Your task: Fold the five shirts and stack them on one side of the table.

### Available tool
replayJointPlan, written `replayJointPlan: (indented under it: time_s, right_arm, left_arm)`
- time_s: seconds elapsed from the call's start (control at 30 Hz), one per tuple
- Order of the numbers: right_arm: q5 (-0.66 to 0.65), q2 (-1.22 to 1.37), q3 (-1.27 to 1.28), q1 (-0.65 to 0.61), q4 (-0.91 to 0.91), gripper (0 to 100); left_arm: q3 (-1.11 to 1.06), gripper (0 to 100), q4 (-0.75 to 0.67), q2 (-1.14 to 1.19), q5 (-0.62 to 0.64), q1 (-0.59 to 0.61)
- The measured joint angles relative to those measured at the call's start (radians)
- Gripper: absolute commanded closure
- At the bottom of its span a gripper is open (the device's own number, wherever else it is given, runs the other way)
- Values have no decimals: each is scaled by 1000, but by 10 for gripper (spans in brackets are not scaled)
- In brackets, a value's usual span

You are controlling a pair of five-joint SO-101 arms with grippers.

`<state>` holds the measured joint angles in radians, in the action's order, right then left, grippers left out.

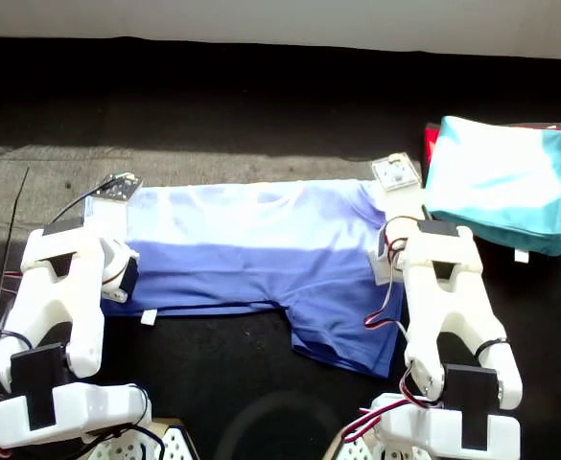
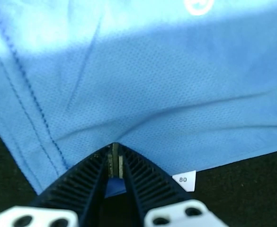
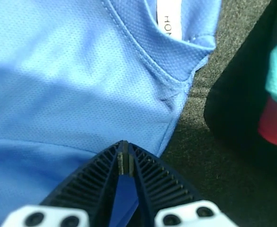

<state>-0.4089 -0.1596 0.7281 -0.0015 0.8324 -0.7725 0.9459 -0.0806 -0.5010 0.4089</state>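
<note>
A blue shirt (image 1: 261, 240) lies spread sideways across the middle of the table, collar end to the right, with one sleeve (image 1: 342, 340) trailing toward the front. My left gripper (image 2: 114, 153) is shut on the shirt's fabric (image 2: 166, 94) near the left hem, close to a small white tag (image 2: 183, 180). At the shirt's right edge my right gripper (image 3: 124, 151) is shut on the cloth (image 3: 72, 85), just short of the collar and its label (image 3: 169, 21). Blue cloth shows between both pairs of fingers. A folded teal shirt (image 1: 505, 182) lies on a red one (image 1: 432, 139) at the back right.
The dark table (image 1: 261, 105) runs bare behind the shirt and in front of it between the two arm bases. The folded stack (image 3: 275, 75) sits close to the right arm (image 1: 443, 287). The white tag (image 1: 148, 316) lies by the left arm (image 1: 64, 287).
</note>
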Motion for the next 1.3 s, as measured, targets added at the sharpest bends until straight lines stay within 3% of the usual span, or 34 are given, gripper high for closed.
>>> replayJointPlan:
  time_s: [0.13, 0.33, 0.53, 0.63, 0.77, 0.93, 1.3]
  right_arm:
    - [0, 0, -38, 6, 26, 993]
    - [0, -95, -140, -18, 233, 993]
    - [0, -338, -64, -176, 376, 993]
    - [0, -442, 54, -287, 387, 993]
    - [0, -499, 212, -376, 344, 993]
    - [-66, -502, 359, -339, 308, 993]
    - [-282, -505, 526, -120, 160, 993]
  left_arm:
    - [0, 992, 0, -2, 0, 2]
    - [75, 992, 83, 2, 68, 12]
    - [149, 991, 184, 2, 163, 20]
    - [118, 991, 161, 2, 173, 20]
    - [6, 991, 26, 0, 175, 5]
    - [-58, 991, -55, -28, 176, -12]
    - [-63, 991, -63, -28, 176, -12]
